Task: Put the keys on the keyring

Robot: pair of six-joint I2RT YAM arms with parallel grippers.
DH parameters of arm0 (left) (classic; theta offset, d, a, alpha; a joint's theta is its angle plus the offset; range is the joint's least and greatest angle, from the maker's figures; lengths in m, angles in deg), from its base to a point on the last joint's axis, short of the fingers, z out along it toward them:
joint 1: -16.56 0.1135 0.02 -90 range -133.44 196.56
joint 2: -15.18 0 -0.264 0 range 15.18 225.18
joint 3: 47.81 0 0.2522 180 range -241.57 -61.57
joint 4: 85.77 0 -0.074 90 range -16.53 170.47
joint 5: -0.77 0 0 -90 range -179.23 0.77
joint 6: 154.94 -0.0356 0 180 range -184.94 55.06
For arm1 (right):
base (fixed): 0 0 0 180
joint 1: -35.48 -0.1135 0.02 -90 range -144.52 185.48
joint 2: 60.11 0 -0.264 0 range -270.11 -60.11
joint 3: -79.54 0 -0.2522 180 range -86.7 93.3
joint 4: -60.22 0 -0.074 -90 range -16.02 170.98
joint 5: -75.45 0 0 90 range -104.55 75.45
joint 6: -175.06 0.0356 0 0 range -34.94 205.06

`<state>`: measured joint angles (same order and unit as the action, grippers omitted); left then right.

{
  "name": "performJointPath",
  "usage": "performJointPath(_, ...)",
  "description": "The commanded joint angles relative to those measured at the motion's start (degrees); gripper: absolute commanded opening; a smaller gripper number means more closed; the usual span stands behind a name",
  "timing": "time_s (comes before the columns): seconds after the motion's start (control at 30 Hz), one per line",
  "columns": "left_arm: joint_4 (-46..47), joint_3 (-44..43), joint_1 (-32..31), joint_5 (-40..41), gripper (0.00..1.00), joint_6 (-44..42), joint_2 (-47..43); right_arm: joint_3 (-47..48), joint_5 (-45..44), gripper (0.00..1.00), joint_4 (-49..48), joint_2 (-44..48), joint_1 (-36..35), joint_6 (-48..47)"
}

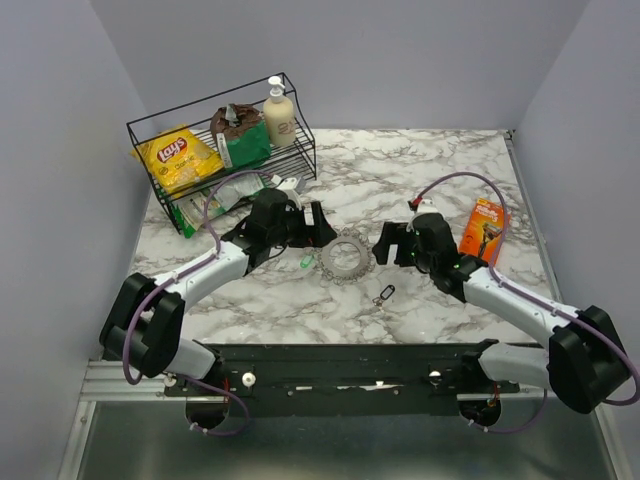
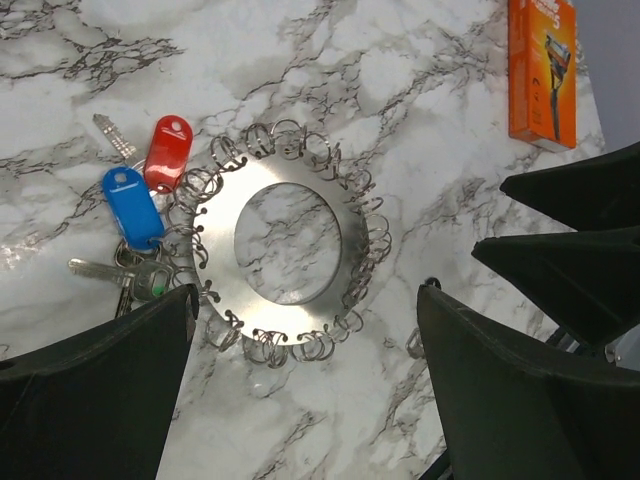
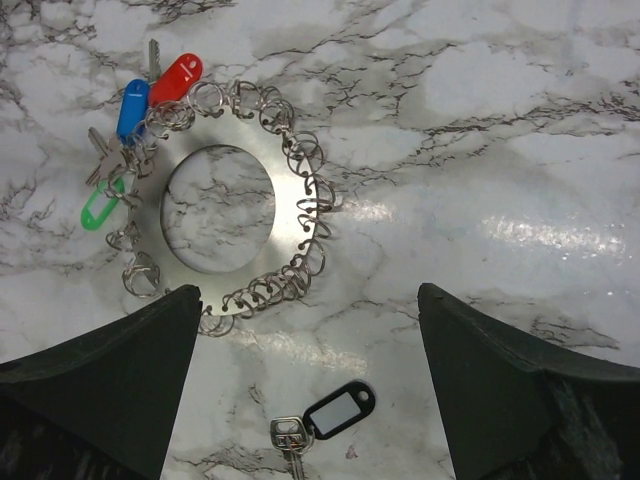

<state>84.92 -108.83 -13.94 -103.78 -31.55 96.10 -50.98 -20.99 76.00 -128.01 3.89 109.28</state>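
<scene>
The table [image 1: 400, 170] has a white marble-patterned top with grey veins. Near its middle the keyring [image 1: 345, 258] lies flat, a silvery disc with a hollow centre and wire loops all around its rim. The keys [image 2: 131, 207] — blue, red and green heads — lie bunched against its edge, touching the loops. A black-tagged key [image 3: 335, 410] lies apart, nearer the front edge. A wire rack [image 1: 306, 140] stands at the far left; an orange box [image 1: 487, 228] lies flat toward the right.

The left arm [image 1: 205, 268] and right arm [image 1: 505, 292] both stretch forward and bend inward (wrists angled toward each other, well apart), each with its jaws spread wide, gripping nothing.
</scene>
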Motion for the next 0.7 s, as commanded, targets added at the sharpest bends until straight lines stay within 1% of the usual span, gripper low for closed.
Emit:
performJointPath(0.0,-7.87,-1.6,-0.17,2.15,0.97,-2.8,0.73,0.57,3.88,0.96,-3.43,-2.59,-0.92,-1.02)
performJointPath(0.07,-7.96,-0.12,-0.26,1.19,0.95,-3.33,0.2,1.27,4.06,0.96,-3.69,-3.64,-1.19,-1.03)
performJointPath(0.1,-8.05,0.33,-0.43,0.58,0.91,-3.5,0.11,1.62,4.32,0.96,-3.6,-4.78,-1.36,-0.85)
performJointPath(0.2,-8.49,1.91,-1.05,0.04,0.84,-3.51,0.55,2.33,4.59,0.95,-3.6,-6.27,-1.45,-0.15)
performJointPath(0.27,-7.53,3.48,-1.23,-0.83,0.77,-2.89,0.81,2.59,4.77,0.95,-3.52,-6.72,-1.45,0.2)
performJointPath(0.3,-6.74,4.19,-1.49,-1.27,0.71,-2.37,0.81,2.68,5.03,0.95,-3.6,-6.81,-1.45,0.55)
performJointPath(0.37,-3.85,6.38,-1.75,-2.94,0.68,-0.78,0.81,2.77,4.94,0.95,-3.78,-7.33,-1.45,1.08)
performJointPath(0.4,-2.53,7.01,-2.02,-3.38,0.64,-0.34,0.9,3.03,5.29,0.95,-3.78,-7.6,-1.45,1.0)
performJointPath(0.53,0.56,8.42,-3.07,-4.61,0.6,1.24,2.47,3.47,5.91,0.95,-3.78,-8.48,-1.45,0.91)
performJointPath(0.57,1.0,8.42,-3.33,-5.05,0.57,1.24,2.83,3.56,6.0,0.95,-3.78,-8.39,-1.45,0.91)
performJointPath(0.6,1.26,8.33,-3.51,-5.05,0.52,1.24,3.18,3.74,6.08,0.95,-3.78,-8.48,-1.45,1.0)
performJointPath(0.67,1.61,8.07,-4.04,-4.97,0.5,1.42,4.32,3.91,6.0,0.95,-3.78,-8.57,-1.45,0.91)
